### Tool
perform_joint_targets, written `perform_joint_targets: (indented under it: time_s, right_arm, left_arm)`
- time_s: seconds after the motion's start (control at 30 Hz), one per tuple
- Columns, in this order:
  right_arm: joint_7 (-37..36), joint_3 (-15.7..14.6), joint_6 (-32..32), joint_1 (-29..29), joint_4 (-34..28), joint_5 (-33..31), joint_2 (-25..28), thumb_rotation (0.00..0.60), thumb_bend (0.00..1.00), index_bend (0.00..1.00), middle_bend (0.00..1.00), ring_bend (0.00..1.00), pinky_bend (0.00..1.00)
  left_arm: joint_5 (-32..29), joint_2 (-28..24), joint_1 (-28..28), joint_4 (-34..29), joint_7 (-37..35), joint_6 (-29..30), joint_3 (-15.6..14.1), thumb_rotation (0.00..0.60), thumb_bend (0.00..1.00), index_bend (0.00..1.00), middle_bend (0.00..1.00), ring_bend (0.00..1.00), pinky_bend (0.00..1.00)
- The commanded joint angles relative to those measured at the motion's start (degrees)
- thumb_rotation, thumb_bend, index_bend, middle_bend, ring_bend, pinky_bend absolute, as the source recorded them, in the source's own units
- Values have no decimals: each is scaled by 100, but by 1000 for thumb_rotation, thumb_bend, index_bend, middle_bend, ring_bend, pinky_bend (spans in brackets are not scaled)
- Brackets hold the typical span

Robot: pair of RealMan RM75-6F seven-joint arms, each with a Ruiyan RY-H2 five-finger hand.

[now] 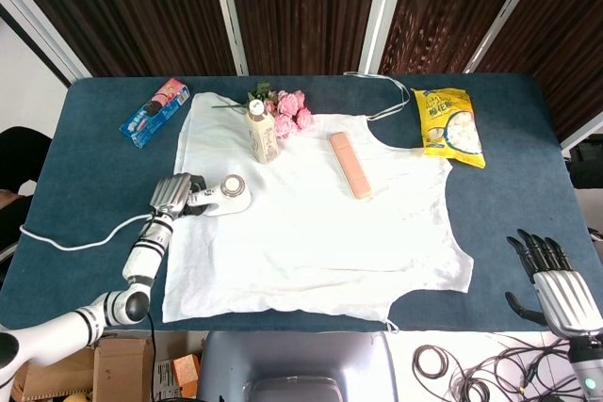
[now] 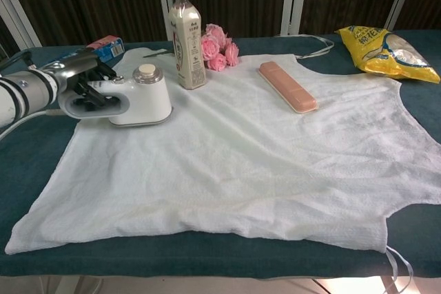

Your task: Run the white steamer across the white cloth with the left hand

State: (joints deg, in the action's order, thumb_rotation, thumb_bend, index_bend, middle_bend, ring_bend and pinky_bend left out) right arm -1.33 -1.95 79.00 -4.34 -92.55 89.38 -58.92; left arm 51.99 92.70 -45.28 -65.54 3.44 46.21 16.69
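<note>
The white cloth (image 1: 311,223) (image 2: 255,163) lies spread over the blue table. The white steamer (image 1: 226,196) (image 2: 138,98) slides flat on the cloth near its left edge, just in front of the bottle. My left hand (image 1: 172,194) (image 2: 83,77) grips the steamer's handle from the left, fingers wrapped through the loop. A white cord (image 1: 85,242) trails from it across the table. My right hand (image 1: 556,284) hangs off the table's right front corner with fingers spread, holding nothing; it shows only in the head view.
A tan bottle (image 1: 261,134) (image 2: 186,39) and pink roses (image 1: 290,110) (image 2: 217,46) stand on the cloth's far left. A pink case (image 1: 349,165) (image 2: 287,86) lies mid-cloth. A yellow snack bag (image 1: 448,124) (image 2: 382,49) sits far right, a blue cookie pack (image 1: 154,112) (image 2: 103,45) far left.
</note>
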Motion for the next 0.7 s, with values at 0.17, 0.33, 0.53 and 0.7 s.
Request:
perform_joint_targets:
  time_s: [0.17,0.33,0.53,0.7]
  right_arm:
    - [65,-9,17,3,-21,18,-23,600,258,0,0,0,0]
    - [136,-1,-45,-23,-34,-19,-51,600,257,0,0,0,0]
    - [225,-4,-79,-39,-58,-31,-83,600,258,0,0,0,0]
    - [211,14,-60,-31,-59,-67,-75,600,257,0,0,0,0]
  left_arm:
    - [457,-1001,614,-1009,-409,366,-177,600,493,1000,866,824,772]
    - [700,-1203,826,-970,-608,376,-376,600,491,1000,865,819,771]
    - [888,-1091,901,-415,-808,290,-512,600,486,1000,862,815,769]
    - [1072,-998,939,-52,-1270,54,-575,600,454,990,815,770,743]
